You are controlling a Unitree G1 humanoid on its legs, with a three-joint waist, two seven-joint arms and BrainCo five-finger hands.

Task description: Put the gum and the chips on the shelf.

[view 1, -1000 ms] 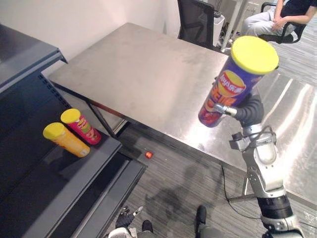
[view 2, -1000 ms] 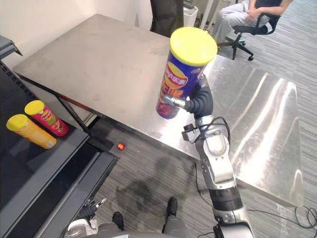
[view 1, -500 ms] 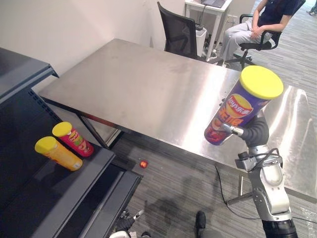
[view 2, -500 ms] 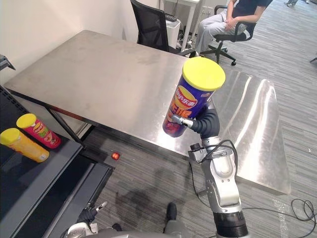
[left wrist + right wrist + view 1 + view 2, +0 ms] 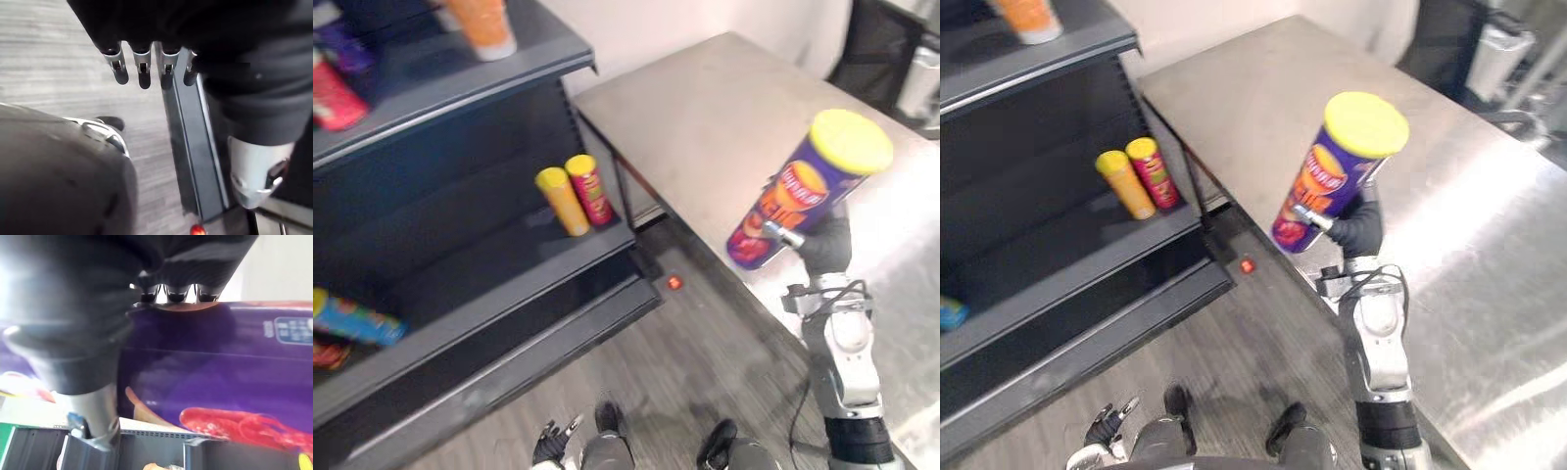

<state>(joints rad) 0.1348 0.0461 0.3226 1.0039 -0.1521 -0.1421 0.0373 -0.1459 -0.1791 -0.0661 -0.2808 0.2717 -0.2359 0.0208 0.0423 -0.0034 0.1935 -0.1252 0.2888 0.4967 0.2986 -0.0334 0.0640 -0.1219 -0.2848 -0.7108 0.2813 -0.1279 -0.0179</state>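
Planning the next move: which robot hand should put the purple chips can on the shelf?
Right. The right robot hand grips the purple chips can, raised across from the shelf, while the left robot hand hangs low by the floor, open and holding nothing.

Dark shelf [image 5: 489, 264] at nine o'clock: a yellow can [image 5: 563, 201] and a red can [image 5: 590, 189] stand side by side on its middle board. Steel counter [image 5: 705, 108] at one o'clock; a small red object [image 5: 674, 283] on the floor [image 5: 705, 362] between.

View now toward the shelf [image 5: 460, 76]
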